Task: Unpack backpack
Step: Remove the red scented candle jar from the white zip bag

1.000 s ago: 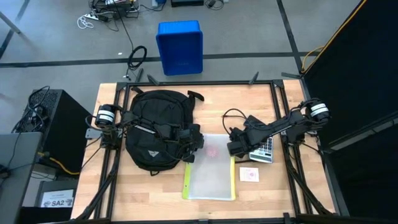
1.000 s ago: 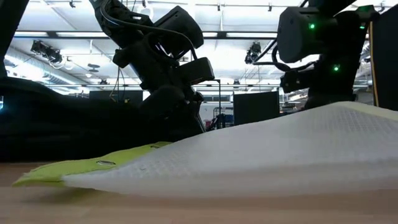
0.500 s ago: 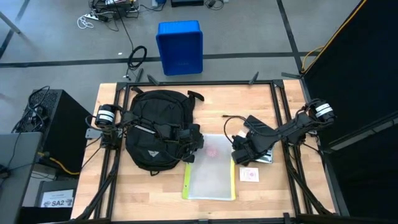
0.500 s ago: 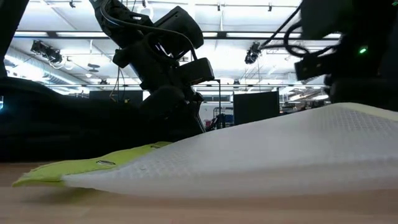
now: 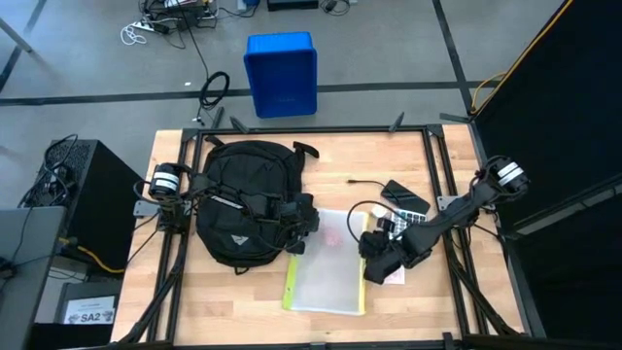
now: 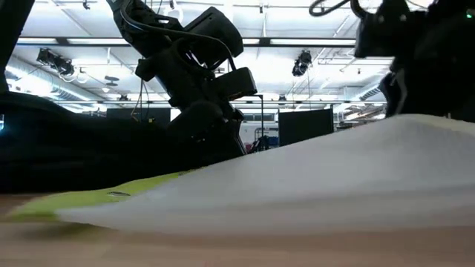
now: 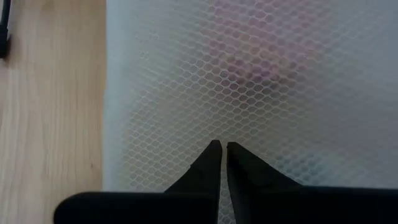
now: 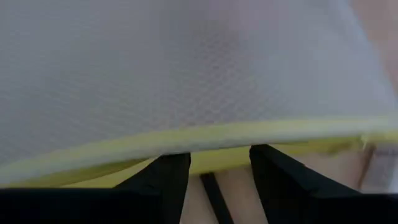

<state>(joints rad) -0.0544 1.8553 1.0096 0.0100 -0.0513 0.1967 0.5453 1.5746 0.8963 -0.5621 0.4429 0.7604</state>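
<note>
The black backpack [image 5: 245, 199] lies flat on the table's left half. A white mesh pouch with yellow trim [image 5: 326, 262] lies flat to its right and fills the low view [image 6: 297, 185]. My left gripper [image 7: 221, 147] is shut, above the pouch's far left corner [image 5: 303, 222]; I cannot tell whether it touches the mesh. My right gripper [image 8: 219, 163] is open and low at the pouch's right edge [image 5: 369, 264]. My right gripper meets the pouch's yellow-trimmed right edge [image 8: 211, 144] at its fingertips [image 8: 171, 168]. It points steeply down, coming from the table's right, and the edge runs across the gap between the open fingers. Whether a finger is under the edge does not show.
A dark flat device [image 5: 405, 198] and a thin cable [image 5: 362, 182] lie at the far right. A calculator [image 5: 400, 226] shows partly under my right arm, a small white card [image 5: 396, 276] beside the gripper. A blue bin [image 5: 281, 73] stands on the floor beyond the table.
My right gripper has gone from over the calculator toward the table's near edge and left, down to the pouch's right edge. The pouch has slid a little toward the table's left.
</note>
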